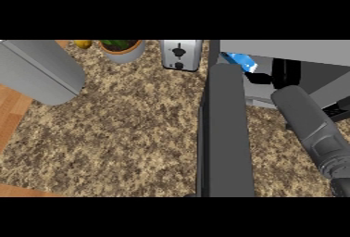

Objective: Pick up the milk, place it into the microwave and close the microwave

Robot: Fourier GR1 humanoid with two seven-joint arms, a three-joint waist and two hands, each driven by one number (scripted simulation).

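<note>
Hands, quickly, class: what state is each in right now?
Left hand: not in view.
Right hand: against the milk carton; grip cannot be told.

One microwave (301, 52) stands on the counter (123, 134), with one door (226, 134) swung open toward the lower edge, and one blue-and-white milk carton (240, 61) shows at its opening. Along the far edge there are one toaster (180, 53), one potted plant (121, 48) and one yellow fruit (83, 44), partly cut off by the view's limit. One grey forearm is in view, at the right (311, 125); one black hand (263, 78) shows, and the other is hidden.
</note>
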